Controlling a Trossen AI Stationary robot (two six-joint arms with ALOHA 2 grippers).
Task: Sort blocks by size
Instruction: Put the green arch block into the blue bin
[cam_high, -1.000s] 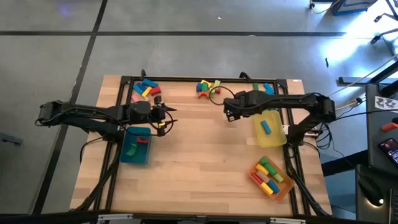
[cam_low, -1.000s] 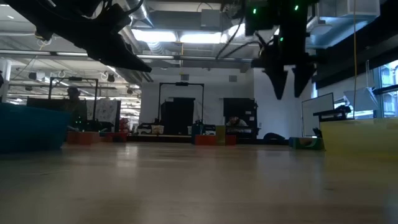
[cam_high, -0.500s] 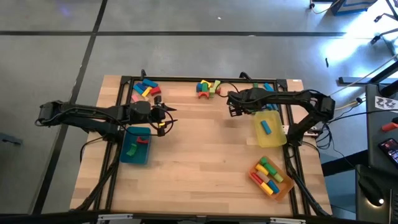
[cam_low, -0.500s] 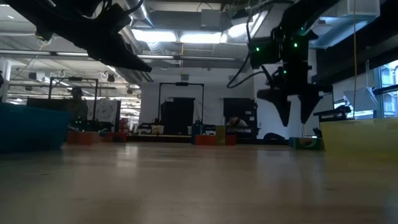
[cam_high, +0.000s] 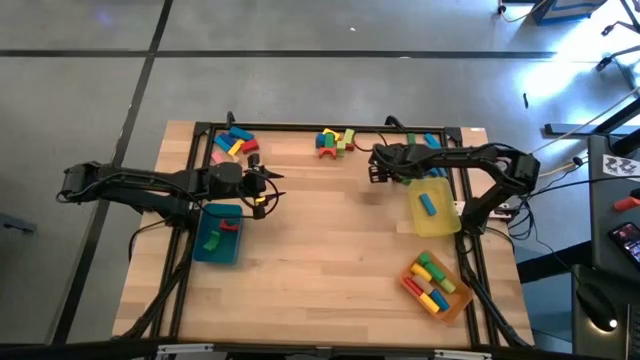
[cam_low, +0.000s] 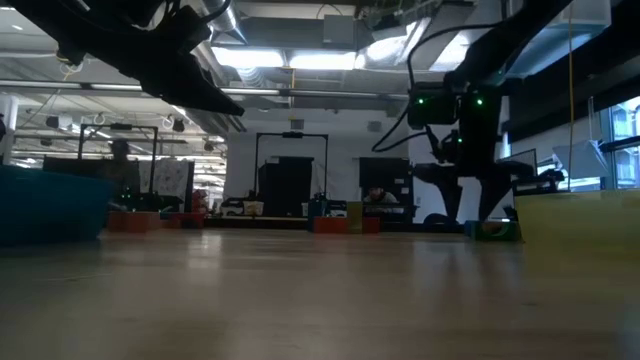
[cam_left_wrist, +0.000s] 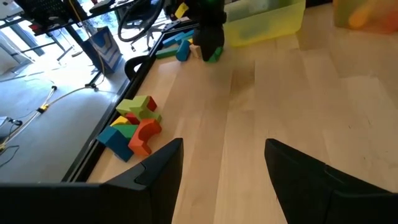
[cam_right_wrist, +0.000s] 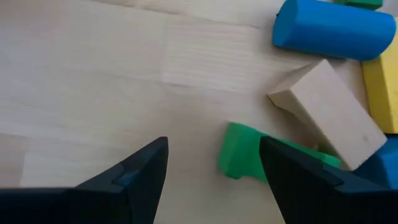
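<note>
Loose blocks lie in three heaps along the table's far edge: far left (cam_high: 232, 145), far middle (cam_high: 335, 140) and far right (cam_high: 425, 142). My right gripper (cam_high: 378, 172) hangs open, pointing down, just over the table at the near left side of the far right heap. In its wrist view a green block (cam_right_wrist: 239, 158) lies flat on the wood under one finger, beside a bare wooden block (cam_right_wrist: 326, 112) and a blue cylinder (cam_right_wrist: 336, 28). My left gripper (cam_high: 262, 188) waits open, above bare wood beyond the far right corner of the teal tray (cam_high: 212, 250).
The yellow tray (cam_high: 440, 225) holding a blue block stands right of my right gripper. The orange tray (cam_high: 462, 295) with several blocks is at the near right. The teal tray holds a red and a green block. Bare wood spans the table's middle (cam_high: 330, 240).
My right gripper has come down from well above the table to just over it, drifting a little toward the far right heap, and has rolled slightly. Its fingers stay open.
</note>
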